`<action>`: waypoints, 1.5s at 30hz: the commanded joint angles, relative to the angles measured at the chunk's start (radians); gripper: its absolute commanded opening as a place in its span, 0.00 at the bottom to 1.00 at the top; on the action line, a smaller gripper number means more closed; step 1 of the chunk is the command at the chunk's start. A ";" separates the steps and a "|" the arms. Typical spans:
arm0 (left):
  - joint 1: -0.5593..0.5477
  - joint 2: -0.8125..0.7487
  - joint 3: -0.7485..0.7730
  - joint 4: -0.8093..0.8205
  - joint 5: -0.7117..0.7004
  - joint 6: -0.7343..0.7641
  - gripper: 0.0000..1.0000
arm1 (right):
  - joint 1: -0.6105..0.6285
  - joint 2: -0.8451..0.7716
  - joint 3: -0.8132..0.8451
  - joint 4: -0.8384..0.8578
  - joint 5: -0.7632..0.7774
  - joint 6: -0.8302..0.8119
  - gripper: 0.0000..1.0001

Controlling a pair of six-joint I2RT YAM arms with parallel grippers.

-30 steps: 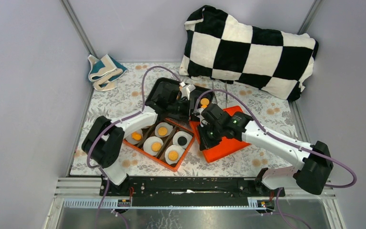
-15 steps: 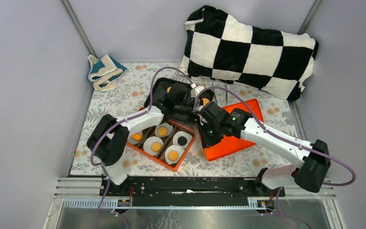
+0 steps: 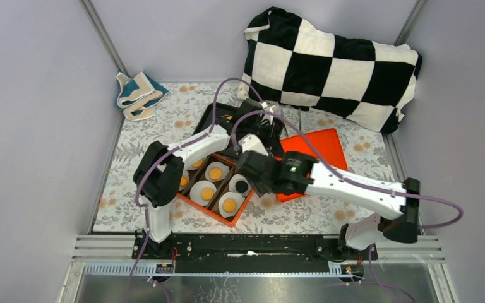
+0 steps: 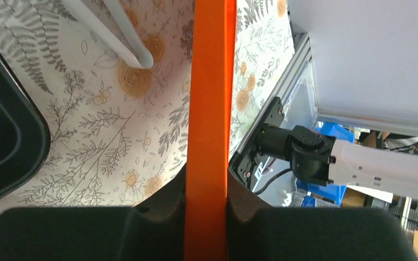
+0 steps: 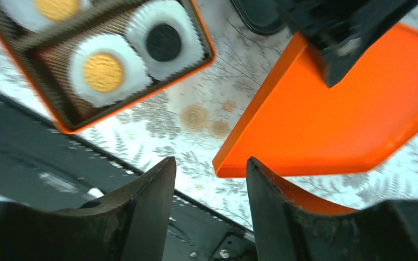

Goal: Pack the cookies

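Lidding step, apparently: left pincer (image 4: 206, 196) clamps lid (image 4: 209, 81) edge, right pincer (image 5: 209, 168) gapes empty; next likely needs lid squared over tray (image 5: 209, 41).

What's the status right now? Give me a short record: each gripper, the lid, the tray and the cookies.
left gripper: shut on an edge of the orange lid
right gripper: open, holding nothing, close to a corner of the lid
orange lid: off the tray, held in the air to its right
orange tray: uncovered, far end hidden by the left arm
cookies: orange-yellow discs, each in one of the white liners in the tray
dark disc: in the liner at the tray's right end
lid on tray: not yet
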 commanded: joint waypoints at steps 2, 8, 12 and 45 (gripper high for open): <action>0.003 0.025 0.180 -0.193 -0.075 0.014 0.03 | 0.074 0.149 -0.022 -0.163 0.342 0.115 0.58; 0.003 -0.024 0.208 -0.275 -0.090 0.025 0.03 | 0.075 0.252 -0.057 -0.246 0.535 0.259 0.62; 0.005 -0.060 0.163 -0.283 -0.092 0.024 0.04 | 0.075 0.323 -0.055 -0.344 0.649 0.379 0.59; 0.035 -0.127 0.100 -0.248 0.013 -0.005 0.05 | 0.078 0.388 0.008 -0.201 0.698 0.424 0.64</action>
